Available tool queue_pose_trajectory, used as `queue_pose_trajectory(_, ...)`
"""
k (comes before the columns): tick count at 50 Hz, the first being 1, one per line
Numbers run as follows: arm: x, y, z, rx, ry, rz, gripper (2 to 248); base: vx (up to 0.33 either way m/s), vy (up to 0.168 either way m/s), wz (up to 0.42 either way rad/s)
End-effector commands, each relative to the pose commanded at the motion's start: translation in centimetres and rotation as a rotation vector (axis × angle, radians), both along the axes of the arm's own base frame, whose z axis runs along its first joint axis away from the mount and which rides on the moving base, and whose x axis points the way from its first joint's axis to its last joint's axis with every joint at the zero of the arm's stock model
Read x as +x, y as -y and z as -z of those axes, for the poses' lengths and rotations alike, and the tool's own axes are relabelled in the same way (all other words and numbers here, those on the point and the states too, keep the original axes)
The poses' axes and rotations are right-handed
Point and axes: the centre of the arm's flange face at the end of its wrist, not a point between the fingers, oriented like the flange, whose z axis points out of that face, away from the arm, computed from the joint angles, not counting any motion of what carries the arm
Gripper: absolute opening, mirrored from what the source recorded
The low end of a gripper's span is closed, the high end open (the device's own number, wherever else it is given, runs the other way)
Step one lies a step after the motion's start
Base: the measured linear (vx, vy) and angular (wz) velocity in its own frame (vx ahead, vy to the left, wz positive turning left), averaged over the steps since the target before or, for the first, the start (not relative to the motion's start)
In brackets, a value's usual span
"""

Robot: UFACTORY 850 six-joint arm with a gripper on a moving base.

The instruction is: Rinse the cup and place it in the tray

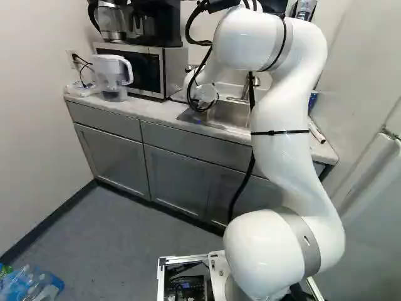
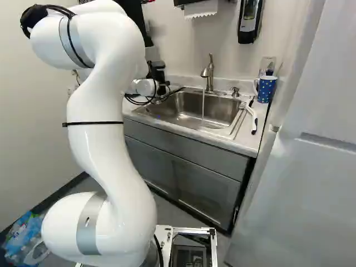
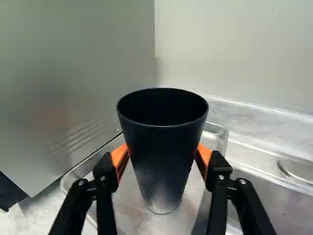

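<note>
In the wrist view you had the gripper (image 3: 163, 152) closed on the cup (image 3: 164, 142), one pad against each side, mouth up and roughly upright over the tray (image 3: 223, 134). Its base looked close to the metal, though from that angle you couldn't quite tell whether it touched. In the left base view your arm (image 1: 288, 150) reached to the counter (image 1: 150, 108) between the microwave (image 1: 144, 70) and the sink, with the cup not to be made out. In the right base view water (image 2: 203, 108) ran from the tap (image 2: 209, 78) into the sink (image 2: 223, 110). You were probably past the rinse, though nothing there proved it; settling the cup, letting go and backing off were left, and likely the tap to shut.
</note>
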Motion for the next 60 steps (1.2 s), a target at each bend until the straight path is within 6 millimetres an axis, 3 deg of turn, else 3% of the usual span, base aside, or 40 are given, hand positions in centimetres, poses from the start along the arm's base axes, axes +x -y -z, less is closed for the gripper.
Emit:
queue_pose_trajectory(1, 0.0, 0.0, 0.0, 0.0, 0.0, 0.0, 170, 0.0, 0.0, 0.0)
queue_pose_trajectory(2, 0.0, 0.0, 0.0, 0.0, 0.0, 0.0, 205, 0.0, 0.0, 0.0)
queue_pose_trajectory(6, 0.0, 0.0, -0.1, 0.0, 0.001, 0.0, 205, 0.0, 0.0, 0.0)
queue_pose_trajectory(7, 0.0, 0.0, -0.1, 0.0, 0.002, 0.0, 240, 0.0, 0.0, 0.0)
queue_pose_trajectory(60, -0.3, 0.0, -6.1, 0.011, 0.095, 0.0, 247, 0.0, 0.0, 0.0)
